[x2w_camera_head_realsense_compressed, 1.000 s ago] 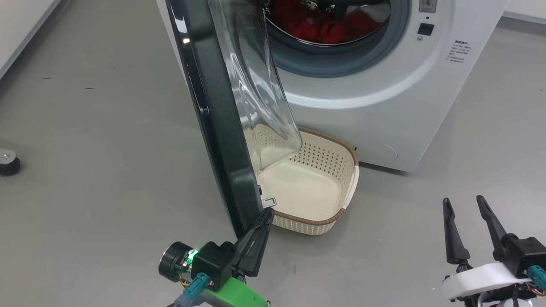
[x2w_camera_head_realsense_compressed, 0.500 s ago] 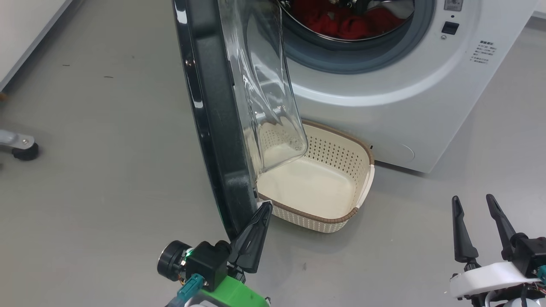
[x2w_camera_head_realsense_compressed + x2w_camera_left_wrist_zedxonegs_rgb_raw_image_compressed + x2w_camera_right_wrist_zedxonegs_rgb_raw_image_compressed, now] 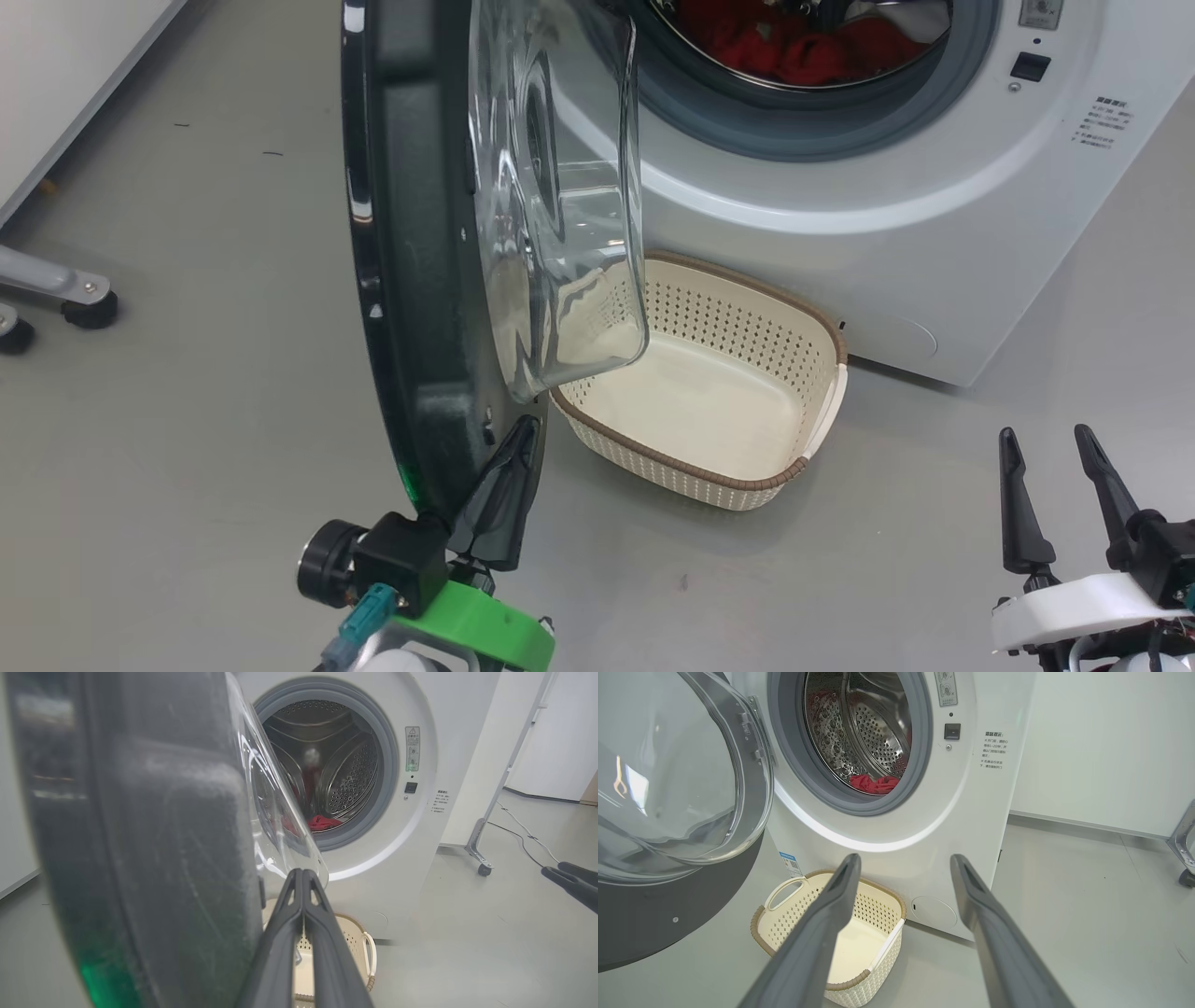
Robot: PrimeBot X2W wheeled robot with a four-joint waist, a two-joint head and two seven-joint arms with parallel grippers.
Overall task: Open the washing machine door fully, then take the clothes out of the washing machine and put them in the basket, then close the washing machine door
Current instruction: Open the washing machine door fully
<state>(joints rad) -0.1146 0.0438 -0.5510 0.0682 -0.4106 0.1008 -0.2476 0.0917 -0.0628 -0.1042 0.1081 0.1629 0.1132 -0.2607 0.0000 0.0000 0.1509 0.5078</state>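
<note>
The washing machine [image 3: 840, 205] stands with its round opening uncovered. The washing machine door [image 3: 401, 280] hangs open, edge-on to me, glass bowl facing the machine. My left gripper [image 3: 525, 429] is shut on nothing, its tips against the inner lower rim of the door [image 3: 163, 835]; in the left wrist view the left gripper [image 3: 301, 872] shows its fingers pressed together. Red clothes [image 3: 794, 47] lie in the drum, seen also as clothes [image 3: 873, 784]. The cream basket [image 3: 719, 401] sits empty on the floor below the opening. My right gripper [image 3: 1044, 434] is open at the lower right, apart from everything.
A wheeled metal stand leg [image 3: 75, 299] rests on the grey floor at the left. Another stand's caster [image 3: 483, 868] and a cable lie to the right of the machine. A pale wall runs along the far left.
The door has swung wider, away from the basket, with my shut left gripper following at its lower inner rim. The head camera has shifted. The right gripper stays open.
</note>
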